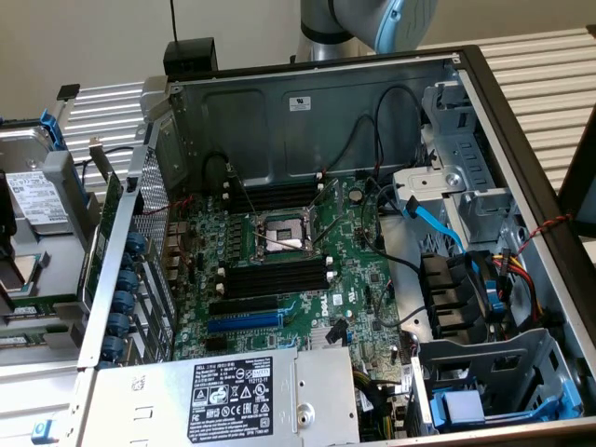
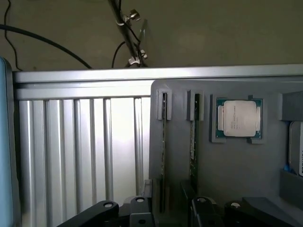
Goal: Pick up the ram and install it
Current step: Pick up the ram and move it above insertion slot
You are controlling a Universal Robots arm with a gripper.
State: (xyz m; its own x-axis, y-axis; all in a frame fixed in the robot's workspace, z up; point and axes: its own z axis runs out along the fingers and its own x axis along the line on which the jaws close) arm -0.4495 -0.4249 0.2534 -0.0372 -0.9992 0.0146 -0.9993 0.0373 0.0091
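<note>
Well, the pickup is only starting: the pincer [image 2: 168, 210] is hanging wide open and empty over the grey tray [image 2: 236, 175], where the ram [image 2: 163, 142] is standing on edge. Gripping it, I reckon, is calling for careful centring on that thin edge.

a: where does your exterior camera sit?
b: high and to one side of the open grey metal computer case [image 1: 261, 130]. it tilts down into the case at middle range, so you see the green motherboard [image 1: 358, 270] whole, and the silver-and-blue robot arm [image 1: 372, 23] beyond the far wall.
a: and your wrist camera?
b: just behind the black gripper [image 2: 169, 213], close to a grey plastic parts tray [image 2: 227, 179] and facing it squarely.
a: what do they share?
b: the ribbed aluminium table top [image 1: 545, 70], which you also see beside the tray [image 2: 80, 142].
</note>
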